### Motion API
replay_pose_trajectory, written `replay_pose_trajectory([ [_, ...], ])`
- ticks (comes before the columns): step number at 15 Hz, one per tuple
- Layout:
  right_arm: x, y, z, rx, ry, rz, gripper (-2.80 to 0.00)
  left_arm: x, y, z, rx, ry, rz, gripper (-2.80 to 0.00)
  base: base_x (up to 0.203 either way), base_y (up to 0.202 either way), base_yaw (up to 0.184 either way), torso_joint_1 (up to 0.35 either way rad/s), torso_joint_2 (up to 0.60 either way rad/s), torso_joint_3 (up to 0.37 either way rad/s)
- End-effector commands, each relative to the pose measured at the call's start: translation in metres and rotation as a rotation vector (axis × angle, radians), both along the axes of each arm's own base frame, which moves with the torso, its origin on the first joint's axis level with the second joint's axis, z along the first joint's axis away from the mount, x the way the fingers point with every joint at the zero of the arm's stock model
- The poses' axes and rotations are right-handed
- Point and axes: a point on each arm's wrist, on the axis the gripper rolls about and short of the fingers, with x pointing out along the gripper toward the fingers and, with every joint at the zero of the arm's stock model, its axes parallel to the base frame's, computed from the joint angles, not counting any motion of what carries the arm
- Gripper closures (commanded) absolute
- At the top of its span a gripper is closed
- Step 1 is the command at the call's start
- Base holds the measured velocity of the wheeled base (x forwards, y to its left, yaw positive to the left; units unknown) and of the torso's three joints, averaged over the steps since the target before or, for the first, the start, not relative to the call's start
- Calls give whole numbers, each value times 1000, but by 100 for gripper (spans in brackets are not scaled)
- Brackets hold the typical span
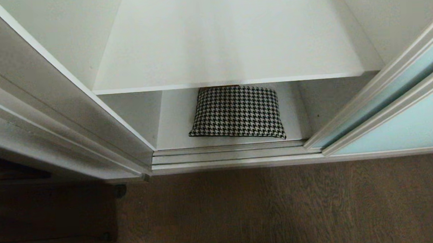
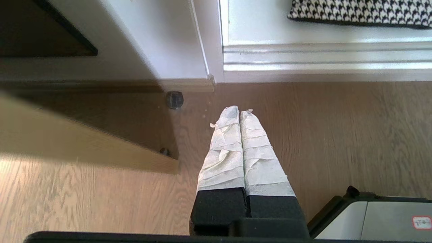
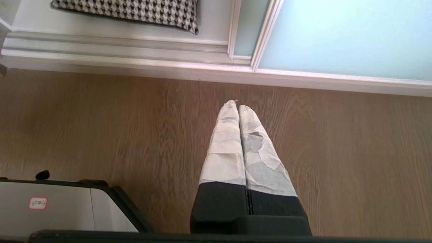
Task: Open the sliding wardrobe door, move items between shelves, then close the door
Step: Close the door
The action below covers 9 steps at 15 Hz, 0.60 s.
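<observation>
Wood floor under me, wardrobe ahead. Sliding wardrobe door pushed aside, compartment exposed. Houndstooth bundle lies at front edge of bottom shelf, reachable. My left claw and right claw pressed together, empty, parked over floor.

wardrobe opening clear, upper shelf overhanging houndstooth bundle

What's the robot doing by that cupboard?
Nothing is being handled right now. The sliding wardrobe door is pushed open to the right. A houndstooth bundle lies on the bottom shelf; the upper shelf is bare. The left tool and right tool are both shut, over the wooden floor.
</observation>
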Motion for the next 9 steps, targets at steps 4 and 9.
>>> replay_pose_trajectory([
  [4,0,0,0,9,3,2,0,0,0,0,-1,-1,-2,0,-179,0,-2,-1,4,4],
  [9,0,0,0,-4,2,-1,0,0,0,0,-3,-2,-1,0,-14,0,-1,0,0,0],
])
